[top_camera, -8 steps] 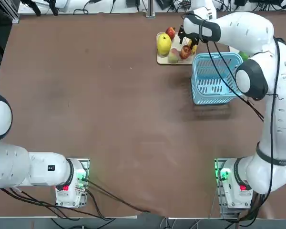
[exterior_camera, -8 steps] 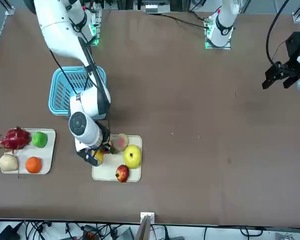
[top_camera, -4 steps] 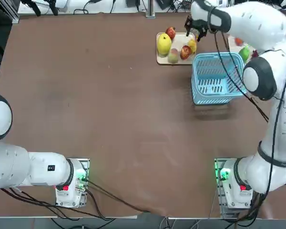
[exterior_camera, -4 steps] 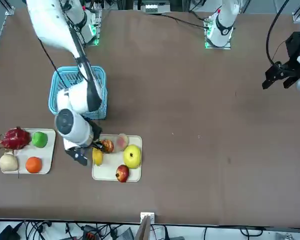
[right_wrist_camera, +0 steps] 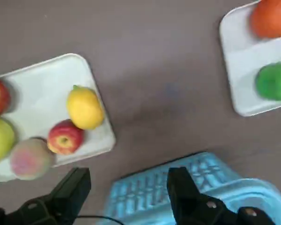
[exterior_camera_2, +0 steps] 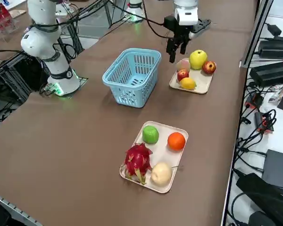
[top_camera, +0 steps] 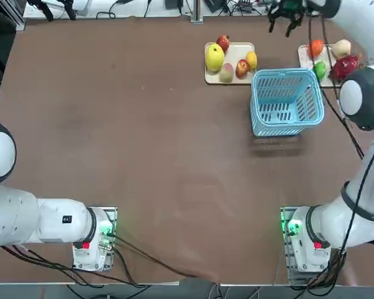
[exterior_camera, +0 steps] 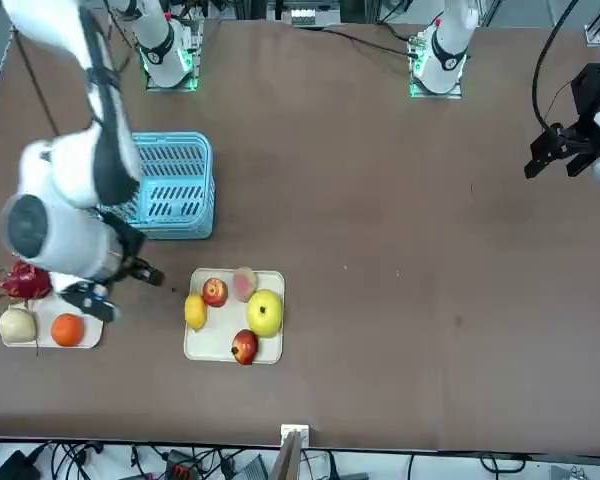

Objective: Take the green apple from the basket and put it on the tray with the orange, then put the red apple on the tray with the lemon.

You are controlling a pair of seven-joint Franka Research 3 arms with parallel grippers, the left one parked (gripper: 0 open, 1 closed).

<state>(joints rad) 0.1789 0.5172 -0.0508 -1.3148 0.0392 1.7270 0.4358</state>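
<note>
Fingers of my right end effector (right_wrist_camera: 126, 194) are spread wide and carry nothing, hanging high over the basket (right_wrist_camera: 196, 187) and the table between the two trays. Beyond, the red apple (right_wrist_camera: 64, 137) lies beside the lemon (right_wrist_camera: 85, 108) on its tray (right_wrist_camera: 42, 84), and the green apple (right_wrist_camera: 274, 80) by the orange (right_wrist_camera: 271, 16) on theirs (right_wrist_camera: 236, 61). Both apples look hard, smooth and light, likely to roll, so I judge a grip across the widest middle safest.

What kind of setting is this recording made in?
Likely a robotics lab: a brown table with bolted-down arms, cables along its edge, and toy-like fruit on the tray with the lemon.
</note>
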